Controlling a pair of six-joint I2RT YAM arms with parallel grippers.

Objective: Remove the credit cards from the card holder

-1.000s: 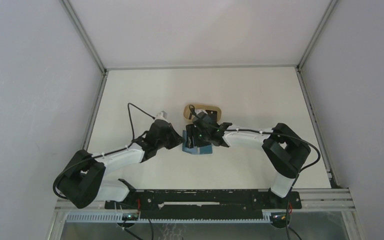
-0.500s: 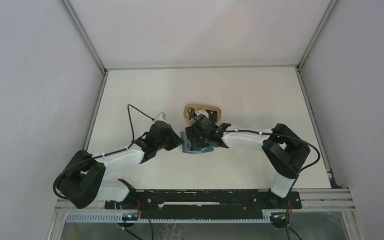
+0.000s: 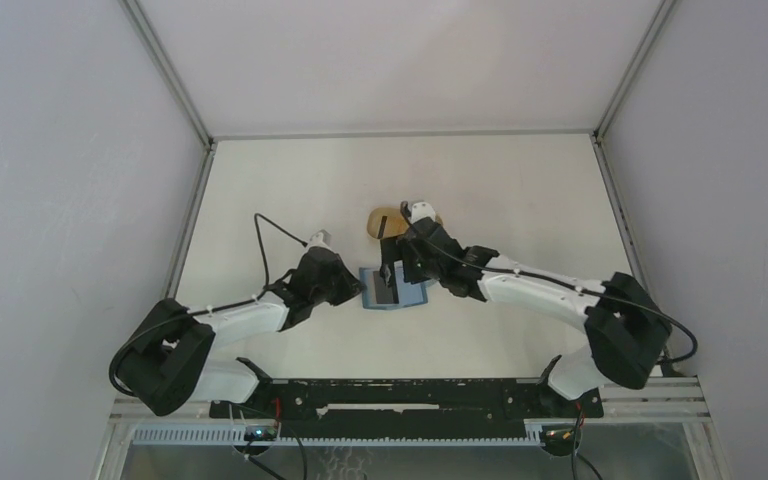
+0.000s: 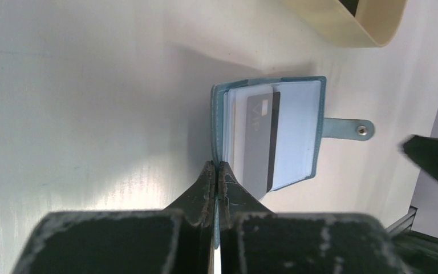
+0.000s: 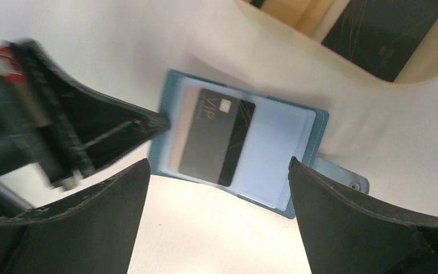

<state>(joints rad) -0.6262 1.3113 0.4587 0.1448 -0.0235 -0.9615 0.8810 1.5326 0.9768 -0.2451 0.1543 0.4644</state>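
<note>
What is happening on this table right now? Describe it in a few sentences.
A card holder lies open on the table. The left fingers are shut on its cover edge, holding it. The right fingers hang open just above it. One dark card sits in a slot, not yet pulled out. The tray beyond holds other cards.

Robotics lab test cell, by the look of it. Boxed in by plain grey wall panels (image 3: 60, 150) on aluminium framing (image 3: 165, 70), with a white table (image 3: 520, 190) and a black mounting rail (image 3: 400, 395) at the near edge.
</note>
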